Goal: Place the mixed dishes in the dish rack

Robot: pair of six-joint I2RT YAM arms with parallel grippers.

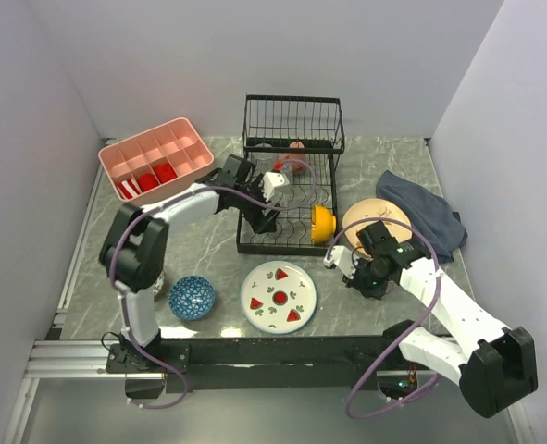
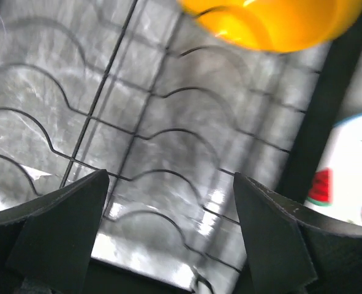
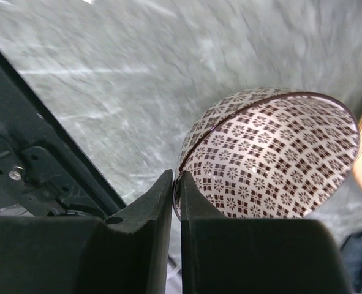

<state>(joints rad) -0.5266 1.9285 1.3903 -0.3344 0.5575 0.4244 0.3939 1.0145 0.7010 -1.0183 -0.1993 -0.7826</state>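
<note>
Looking across from the left, I see the blue bowl (image 1: 192, 298) on the table near the left arm's base, well apart from either claw. My left gripper (image 2: 168, 233) hangs over the slotted base of the dish rack (image 1: 292, 125), its fingers (image 2: 64, 226) spread wide with nothing between them. The orange bowl (image 2: 272, 21) stands on edge in the rack just beyond the tips. The watermelon-slice plate (image 1: 279, 296) lies flat in front of the rack. Further right, my right gripper (image 3: 176, 202) is pinched on the rim of the brown patterned bowl (image 3: 272, 159), which is tilted on its side near the rack's front right corner. The cream plate (image 1: 366, 213) lies just behind it.
</note>
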